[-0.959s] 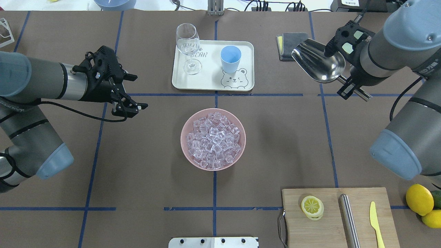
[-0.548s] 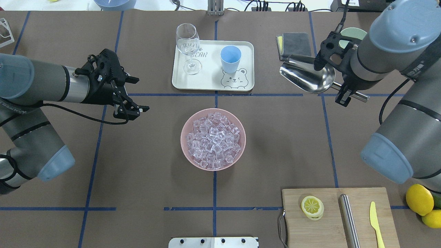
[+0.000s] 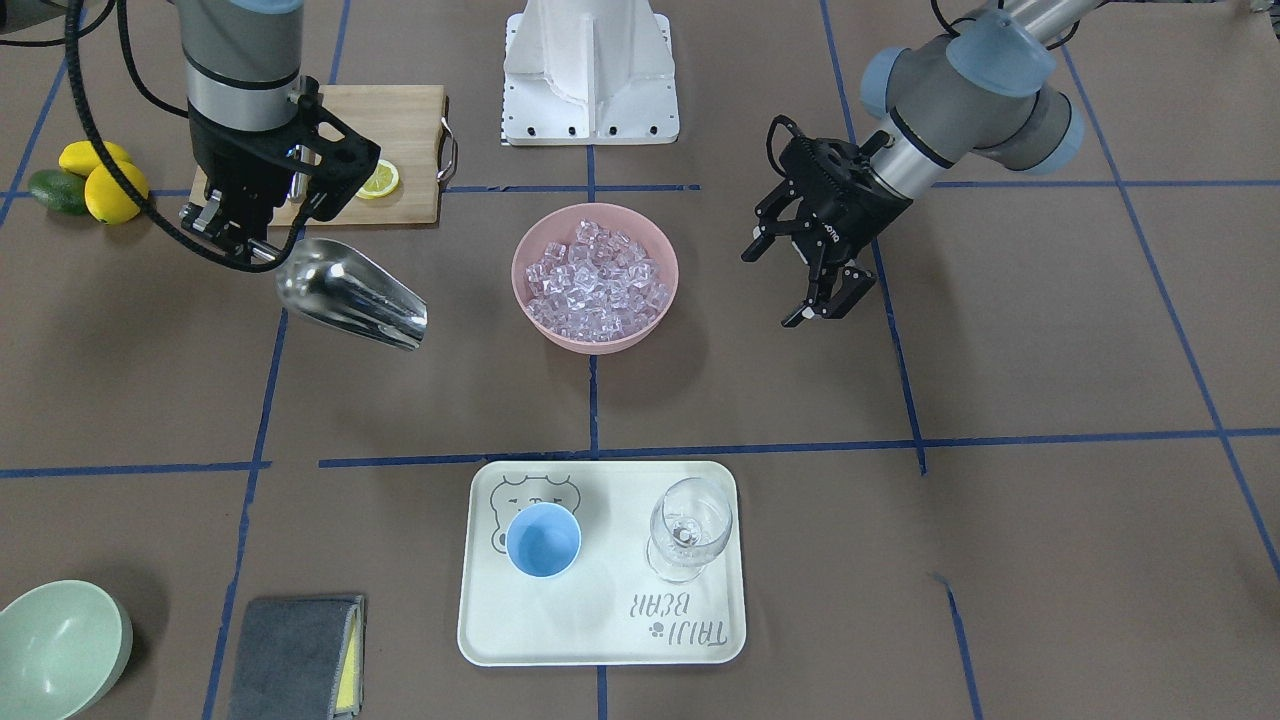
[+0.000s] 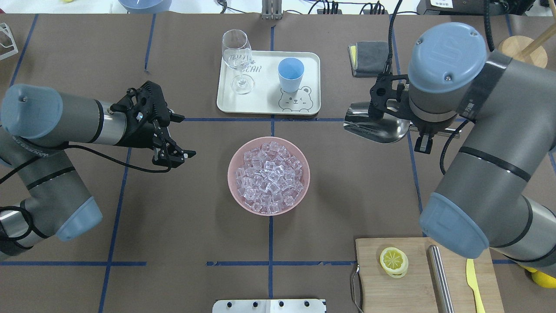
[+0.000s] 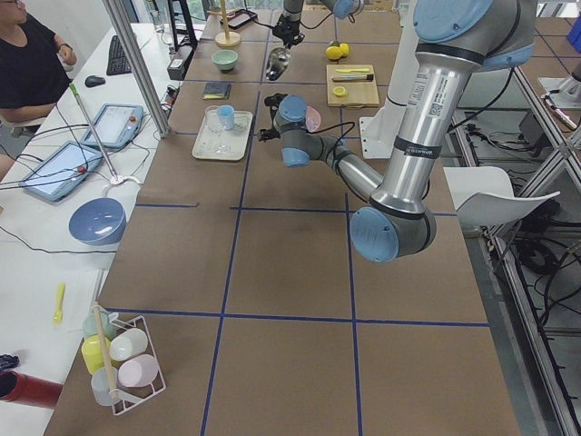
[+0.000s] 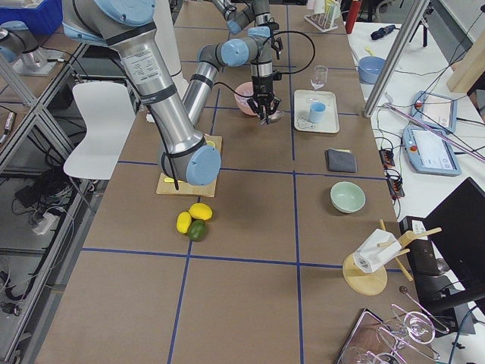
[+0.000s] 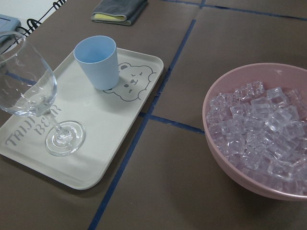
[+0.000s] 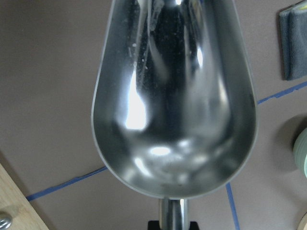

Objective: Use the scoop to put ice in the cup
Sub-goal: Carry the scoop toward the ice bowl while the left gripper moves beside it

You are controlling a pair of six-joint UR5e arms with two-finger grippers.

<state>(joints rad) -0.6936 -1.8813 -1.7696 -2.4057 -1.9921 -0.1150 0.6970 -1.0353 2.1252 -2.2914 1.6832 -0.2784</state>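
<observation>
The ice (image 4: 269,176) is a heap of clear cubes in a pink bowl (image 4: 304,191) at the table's middle; it also shows in the left wrist view (image 7: 261,129). The light-blue cup (image 4: 290,74) stands upright and empty on a white tray (image 4: 226,104). My right gripper (image 4: 425,138) is shut on the rod handle of the steel scoop (image 4: 375,126), held in the air to the right of the bowl. The scoop's trough (image 8: 172,96) is empty. My left gripper (image 4: 176,156) is open and empty, left of the bowl and apart from it.
A wine glass (image 4: 236,56) stands on the tray beside the cup. A grey cloth (image 4: 369,54) lies at the back right. A cutting board (image 4: 391,287) holds a lemon slice, a steel cylinder and a yellow knife. A pale green bowl (image 3: 50,645) and lemons (image 3: 100,180) are off to the side.
My right arm has carried the scoop leftward and nearer, toward the pink bowl. My left gripper has moved right and nearer, closer to the bowl.
</observation>
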